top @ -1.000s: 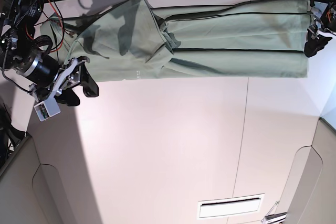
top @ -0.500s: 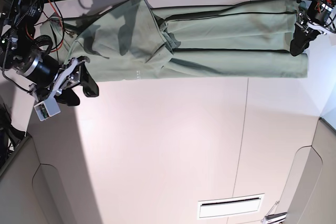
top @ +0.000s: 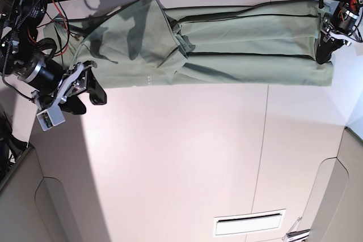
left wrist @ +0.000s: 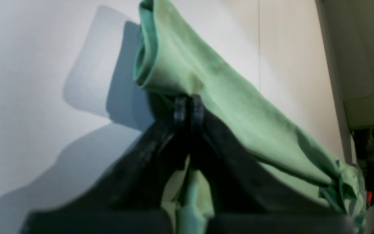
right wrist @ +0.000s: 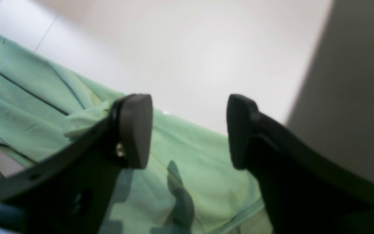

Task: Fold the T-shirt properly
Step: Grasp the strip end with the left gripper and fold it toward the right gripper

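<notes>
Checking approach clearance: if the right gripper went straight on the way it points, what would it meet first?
Probably the bare table: the open right gripper points down past the edge of the green cloth at the table, with nothing between the fingers. Depth to the table is unclear.

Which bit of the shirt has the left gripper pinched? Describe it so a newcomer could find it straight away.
On the pale table, the green T-shirt lies stretched along the far edge. Follow it to its end on the base view's right, where the left gripper is shut on a raised fold of cloth. Only this fold lifts off the table.
</notes>
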